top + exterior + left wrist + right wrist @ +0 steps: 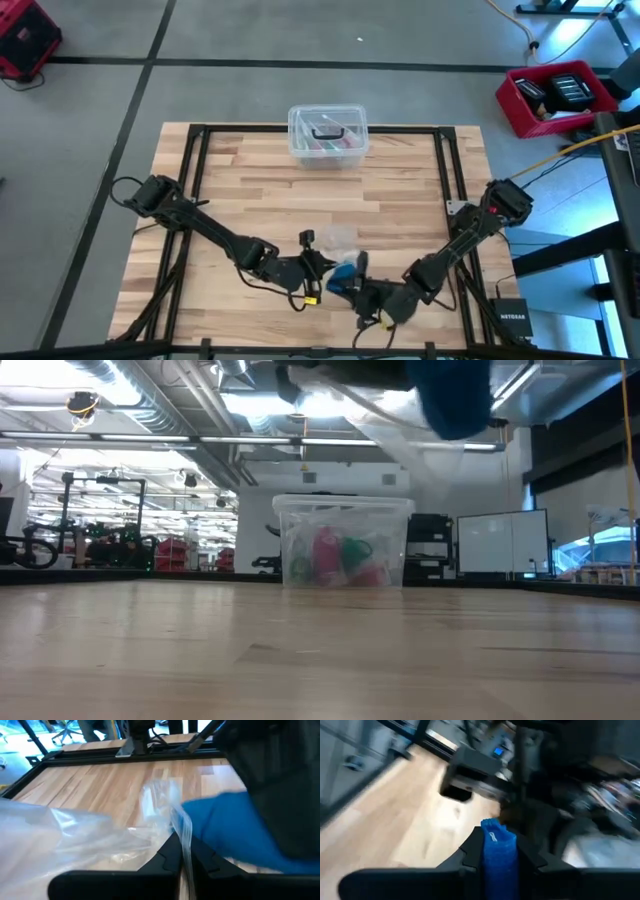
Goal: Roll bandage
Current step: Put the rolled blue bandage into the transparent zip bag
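The counter (400, 190) is a pale wooden butcher-block top of glued strips, edged by a dark metal frame. Both dark arms reach in from its sides and meet near the front edge, close to the middle. At the back edge, well apart from them, stands a clear plastic lidded box (327, 136) with rounded corners and red and green items inside.

The small clear plastic bag (75, 837) is thin, crinkled and glossy. The left tool (181, 857) has its two dark fingers closed on an edge of this film, which spreads from the pinch out over the wood.

The bandage (498, 852) is bright blue, soft fabric with a fine ribbed weave and a slightly frayed end. It stands as a narrow folded or rolled piece squeezed between the two fingers of the right tool (498, 851), which grips it on both sides. In the high view the blue piece (345, 272) lies between the two tools, just beside the bag. In the low view it hangs above the wood as a blurred blue lump (455, 395), not touching the counter.
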Action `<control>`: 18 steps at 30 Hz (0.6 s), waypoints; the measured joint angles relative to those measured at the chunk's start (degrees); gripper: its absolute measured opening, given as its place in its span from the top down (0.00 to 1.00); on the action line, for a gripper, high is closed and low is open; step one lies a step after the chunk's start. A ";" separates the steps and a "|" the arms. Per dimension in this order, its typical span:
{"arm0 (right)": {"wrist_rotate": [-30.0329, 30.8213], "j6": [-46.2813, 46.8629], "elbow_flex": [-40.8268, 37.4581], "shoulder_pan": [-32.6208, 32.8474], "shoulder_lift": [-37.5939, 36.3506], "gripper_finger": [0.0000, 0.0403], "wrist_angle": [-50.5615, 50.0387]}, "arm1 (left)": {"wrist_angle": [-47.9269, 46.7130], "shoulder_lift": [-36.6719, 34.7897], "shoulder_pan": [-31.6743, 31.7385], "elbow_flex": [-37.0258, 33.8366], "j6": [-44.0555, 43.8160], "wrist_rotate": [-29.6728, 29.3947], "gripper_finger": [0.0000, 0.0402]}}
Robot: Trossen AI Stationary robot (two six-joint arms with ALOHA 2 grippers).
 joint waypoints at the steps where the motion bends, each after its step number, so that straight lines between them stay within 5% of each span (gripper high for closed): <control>1: 3.06 1.36 0.02 0.68 0.00 0.84 -1.35 | 0.02 0.02 0.02 -0.04 0.02 -0.11 0.99; 8: 8.59 27.96 -0.69 1.32 -0.07 0.83 -19.24 | -7.41 0.51 1.11 -0.06 -9.23 -3.60 0.99; 13: -2.32 46.50 -4.00 -1.95 0.36 0.82 -24.87 | -12.71 2.37 2.50 -0.14 -19.21 -3.64 0.99; 18: -14.01 54.37 -7.63 -6.75 0.38 0.80 -22.37 | -12.57 4.53 2.27 -0.16 -20.80 -1.80 0.99</control>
